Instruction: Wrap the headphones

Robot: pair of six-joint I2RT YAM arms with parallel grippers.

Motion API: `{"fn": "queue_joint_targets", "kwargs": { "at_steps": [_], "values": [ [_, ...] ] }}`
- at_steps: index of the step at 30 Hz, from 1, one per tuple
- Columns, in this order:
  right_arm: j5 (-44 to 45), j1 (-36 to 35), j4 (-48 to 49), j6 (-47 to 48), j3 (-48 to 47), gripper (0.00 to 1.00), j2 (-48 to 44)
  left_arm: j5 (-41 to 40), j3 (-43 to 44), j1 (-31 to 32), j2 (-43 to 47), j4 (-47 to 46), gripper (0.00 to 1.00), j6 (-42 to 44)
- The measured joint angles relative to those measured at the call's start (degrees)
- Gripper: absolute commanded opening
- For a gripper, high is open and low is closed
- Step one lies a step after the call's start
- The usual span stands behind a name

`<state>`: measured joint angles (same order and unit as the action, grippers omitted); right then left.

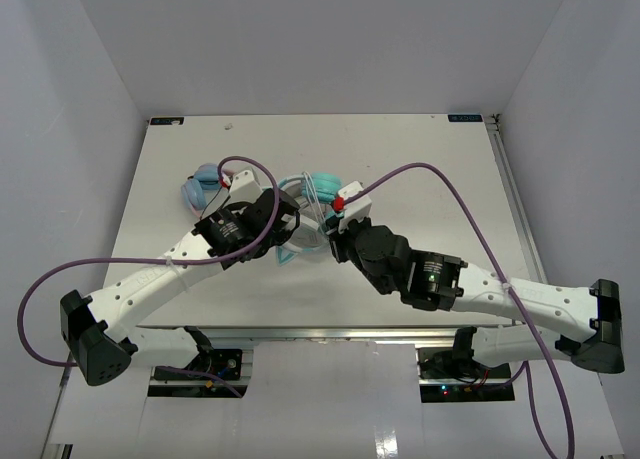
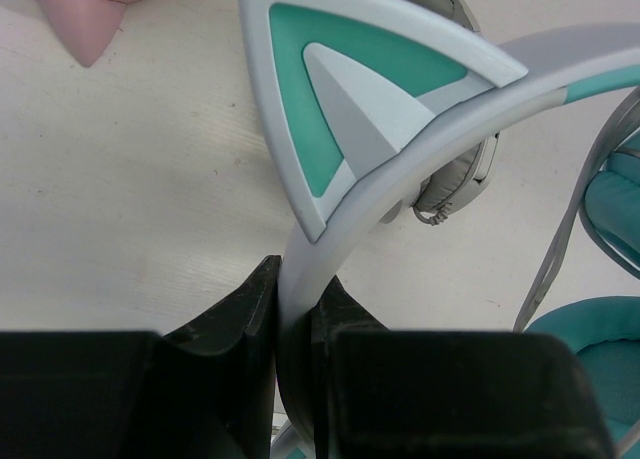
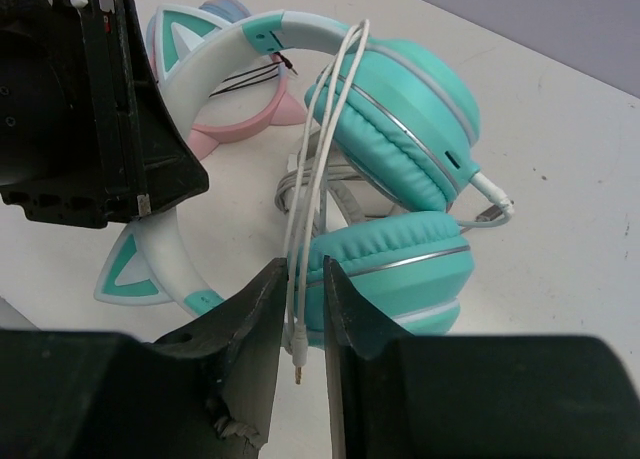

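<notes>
The teal headphones [image 1: 318, 191] are held up above the table's middle, between my two grippers. In the right wrist view the two turquoise ear cups [image 3: 400, 119] are stacked, and the pale headband with cat-ear points [image 3: 205, 74] curves to the left. My left gripper [image 2: 300, 284] is shut on the headband just below a cat-ear point [image 2: 340, 99]. My right gripper [image 3: 305, 271] is part open around the thin whitish cable [image 3: 325, 129], which loops over the upper cup. The cable's plug [image 3: 297, 364] hangs between the fingers.
The light-blue-and-pink headphones [image 1: 202, 189] lie left of the teal ones, with pink ears [image 3: 258, 127] behind the headband. Grey-white headphones [image 2: 462, 169] lie under the teal set. The left gripper's body [image 3: 100, 109] is close to the right gripper.
</notes>
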<state>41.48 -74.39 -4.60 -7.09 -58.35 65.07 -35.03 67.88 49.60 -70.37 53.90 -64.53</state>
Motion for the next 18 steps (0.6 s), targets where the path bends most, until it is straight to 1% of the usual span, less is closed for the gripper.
{"fn": "queue_joint_targets", "kwargs": {
  "at_steps": [1,6,11,15,18],
  "values": [
    [0.25,0.0,-0.24,0.0,0.0,0.23,-0.48,0.0,0.0,0.0,0.0,-0.08,0.0,0.0],
    [1.29,0.0,-2.62,-0.16,0.0,0.24,-3.29,0.04,0.0,0.0,-0.32,-0.88,0.0,0.3],
    [4.14,0.0,-8.16,-2.04,-0.04,0.27,-7.08,1.53,0.0,-0.04,-2.26,-5.96,0.0,4.32],
    [7.46,0.0,-13.94,-4.41,0.01,0.28,-12.16,4.13,0.33,0.09,-6.29,-11.52,0.0,8.87],
    [11.08,0.0,-17.24,-5.99,0.54,0.28,-17.89,5.07,2.98,0.59,-11.8,-13.35,0.0,11.56]
  ]
}}
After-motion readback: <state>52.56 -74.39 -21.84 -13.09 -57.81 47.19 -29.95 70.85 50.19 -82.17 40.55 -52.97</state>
